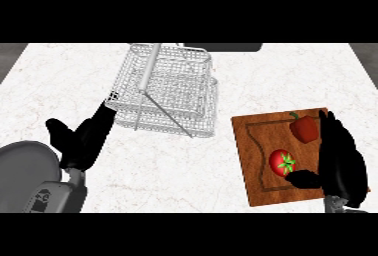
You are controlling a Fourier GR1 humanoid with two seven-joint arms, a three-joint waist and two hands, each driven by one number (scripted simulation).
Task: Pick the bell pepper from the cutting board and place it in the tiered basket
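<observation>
At the far left, the robot's left hand (83, 137) stands over the white marbled desk (66, 80), its black fingers straight and angled up toward the basket, thumb spread out to the side, holding nothing; its grey forearm (33, 175) enters from the lower left corner. Just right of those fingertips sits the tiered basket (166, 90), a silver wire frame with a long handle bar running along its length, the nearest fingertips close to or touching its lower left corner. Further right, a wooden cutting board (255, 150) lies on the desk, near the basket's lower right corner but apart from it. On the board's lower middle rests a red tomato (282, 162) with a green stem. At the board's upper right lies the red bell pepper (304, 128), still on the wood, well apart from the basket. At the right edge, the right hand (341, 160) stretches along the board's right side, fingers extended upward with their tips just beside the bell pepper, thumb jutting left below the tomato; the hand is spread wide and grips nothing.
</observation>
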